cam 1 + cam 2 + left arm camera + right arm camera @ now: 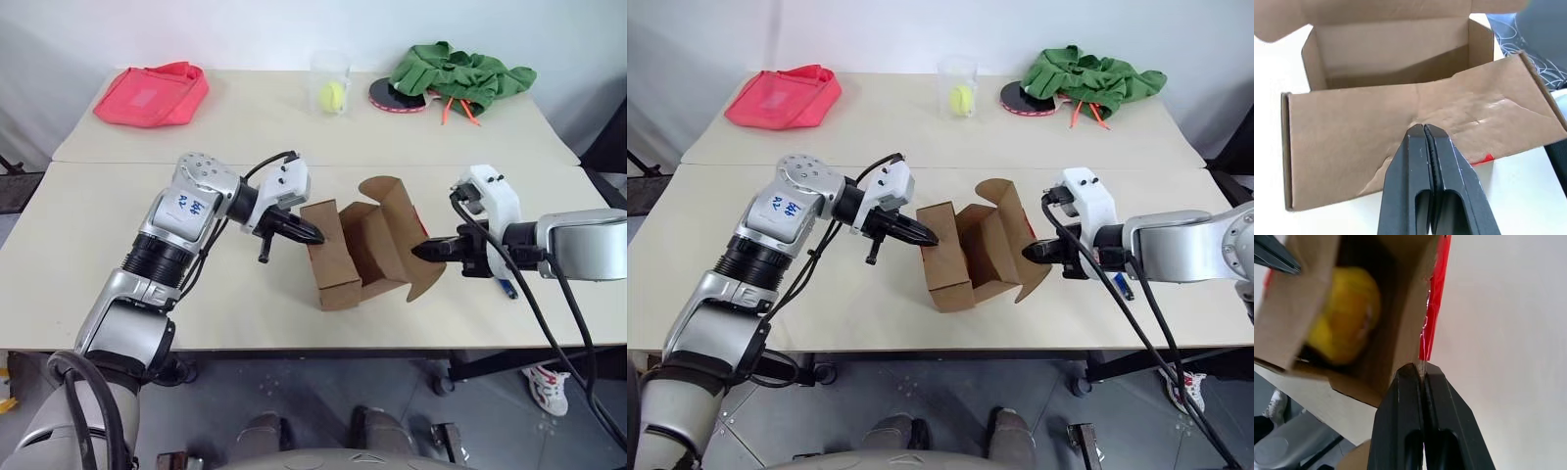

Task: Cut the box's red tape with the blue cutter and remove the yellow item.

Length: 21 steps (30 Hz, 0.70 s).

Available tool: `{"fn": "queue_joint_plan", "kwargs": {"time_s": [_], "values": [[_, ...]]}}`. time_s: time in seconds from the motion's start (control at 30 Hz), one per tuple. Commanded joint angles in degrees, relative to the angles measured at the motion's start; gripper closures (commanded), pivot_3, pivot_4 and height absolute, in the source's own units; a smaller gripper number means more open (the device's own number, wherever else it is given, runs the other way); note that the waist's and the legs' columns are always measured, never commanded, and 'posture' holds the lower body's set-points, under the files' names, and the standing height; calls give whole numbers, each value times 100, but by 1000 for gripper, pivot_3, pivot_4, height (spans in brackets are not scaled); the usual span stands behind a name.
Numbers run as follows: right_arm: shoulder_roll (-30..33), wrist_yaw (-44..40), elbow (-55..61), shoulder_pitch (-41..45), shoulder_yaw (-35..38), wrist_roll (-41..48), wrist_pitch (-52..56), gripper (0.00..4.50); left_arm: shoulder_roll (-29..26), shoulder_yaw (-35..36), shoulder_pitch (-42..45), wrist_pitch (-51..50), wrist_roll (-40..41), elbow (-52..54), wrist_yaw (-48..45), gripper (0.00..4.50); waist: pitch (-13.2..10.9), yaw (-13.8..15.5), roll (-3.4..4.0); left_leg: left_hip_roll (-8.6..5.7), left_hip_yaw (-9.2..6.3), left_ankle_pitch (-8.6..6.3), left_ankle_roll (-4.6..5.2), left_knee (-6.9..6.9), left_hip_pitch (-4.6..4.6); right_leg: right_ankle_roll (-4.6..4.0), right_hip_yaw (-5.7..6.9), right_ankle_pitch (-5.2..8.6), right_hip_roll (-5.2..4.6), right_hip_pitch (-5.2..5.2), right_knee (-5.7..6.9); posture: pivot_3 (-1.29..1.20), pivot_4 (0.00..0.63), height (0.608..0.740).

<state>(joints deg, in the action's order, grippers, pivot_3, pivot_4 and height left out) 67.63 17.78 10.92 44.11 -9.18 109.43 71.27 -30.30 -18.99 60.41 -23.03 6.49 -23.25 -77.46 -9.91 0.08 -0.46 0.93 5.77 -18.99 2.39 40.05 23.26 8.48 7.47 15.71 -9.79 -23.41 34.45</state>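
Note:
The brown box [348, 257] lies open near the middle of the table, flaps spread. Inside it, in the right wrist view, sits the yellow item [1344, 323]. My left gripper [318, 238] is shut with nothing in it, and its tips [1422, 128] press against the creased left flap. My right gripper [416, 252] is shut on the edge of the right flap, where a strip of red tape [1434, 298] runs along the cardboard. More red tape [1483, 159] peeks out at the left flap's lower edge. The blue cutter [506, 288] lies on the table under my right wrist.
At the back of the table are a pink-red cloth bag [152, 93], a clear cup with a yellow-green ball [331, 90], and a green cloth [460, 73] over a black-and-red disc [397, 98]. The table's front edge [294, 338] runs just in front of the box.

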Motion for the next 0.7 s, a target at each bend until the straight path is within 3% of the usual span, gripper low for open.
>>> {"fn": "queue_joint_plan", "kwargs": {"time_s": [0.03, 0.53, 0.7], "values": [[231, -78, 101, -81, 230, 142, 21, 4474, -182, -241, -322, -153, -351, -54, 43, 4500, 0, 9, 0, 0, 0, 0, 0, 1, 0, 0, -1, 0, 0, 1, 0, 0, 150, 740], [330, -114, 209, -533, 367, 169, -63, 4474, -436, -142, -987, -654, -304, 682, 301, 4500, 3, 172, 6, -5, 1, -1, 2, 7, -6, -3, -5, -2, -5, 11, -5, 0, 150, 740], [335, -151, 244, -737, 417, 134, -95, 4474, -304, -123, -1030, -636, -352, 594, 431, 4500, -16, 171, -23, -8, -5, -2, 9, 18, 38, -1, 8, -4, -8, -15, -18, 0, 150, 740]]}}
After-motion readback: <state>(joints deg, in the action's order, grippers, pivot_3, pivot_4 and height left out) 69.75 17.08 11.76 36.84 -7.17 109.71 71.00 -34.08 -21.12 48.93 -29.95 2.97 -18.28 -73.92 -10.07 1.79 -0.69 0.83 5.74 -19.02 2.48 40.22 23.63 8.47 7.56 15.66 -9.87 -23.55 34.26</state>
